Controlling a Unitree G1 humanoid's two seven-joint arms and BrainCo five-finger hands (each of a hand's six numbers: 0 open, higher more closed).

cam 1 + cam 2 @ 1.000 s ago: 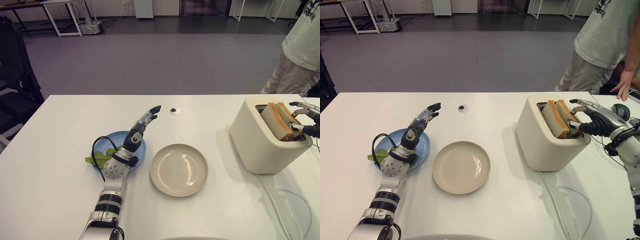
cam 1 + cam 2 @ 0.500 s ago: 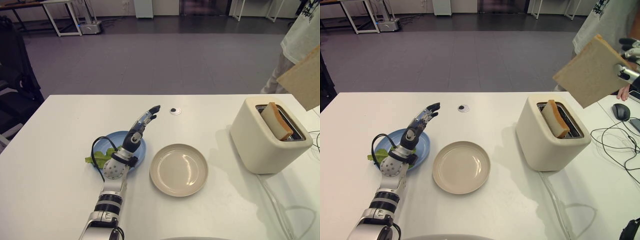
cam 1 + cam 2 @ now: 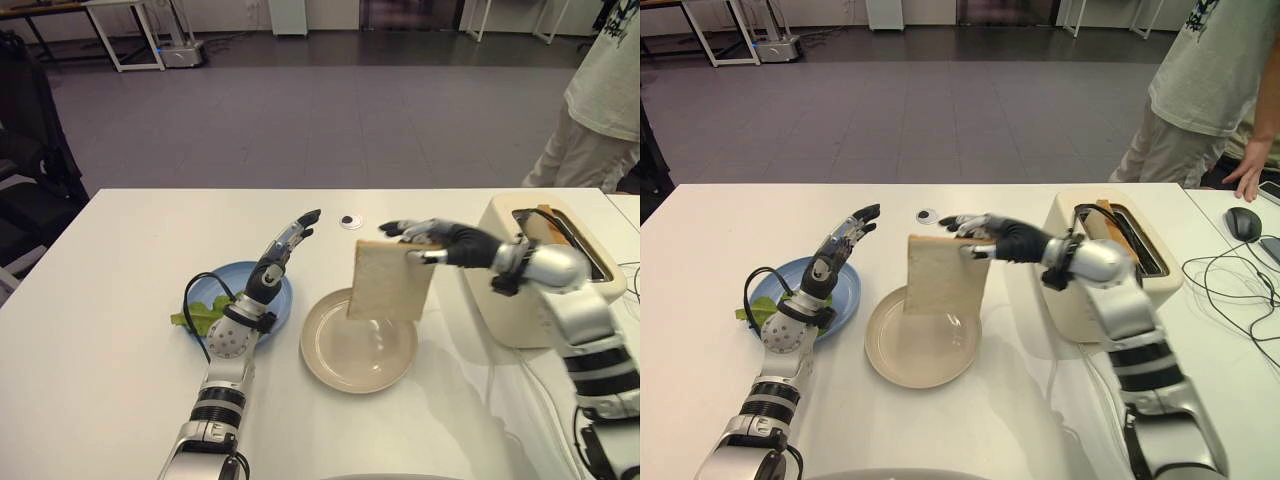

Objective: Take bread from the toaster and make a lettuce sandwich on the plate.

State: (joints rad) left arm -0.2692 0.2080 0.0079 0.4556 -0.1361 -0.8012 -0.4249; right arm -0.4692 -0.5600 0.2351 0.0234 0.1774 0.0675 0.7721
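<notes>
My right hand [image 3: 440, 240] is shut on the top edge of a slice of bread [image 3: 388, 281], which hangs upright just above the beige plate [image 3: 335, 366] at the table's centre. Behind the right arm stands the cream toaster [image 3: 520, 320], with a second slice [image 3: 1104, 213] still poking out of its slot. My left hand [image 3: 272, 265] is stretched out open above the blue plate [image 3: 202, 295]. A piece of green lettuce [image 3: 198, 318] lies on that plate's left side, partly hidden by the left wrist.
A small round dark mark [image 3: 347, 220] sits near the table's far edge. The toaster's cable [image 3: 570, 420] runs over the table at the right. A mouse [image 3: 1242, 222] and more cables lie at the far right.
My right hand has carried the bread slice from the right, by the toaster, left to just over the beige plate. The left hand has stayed still.
</notes>
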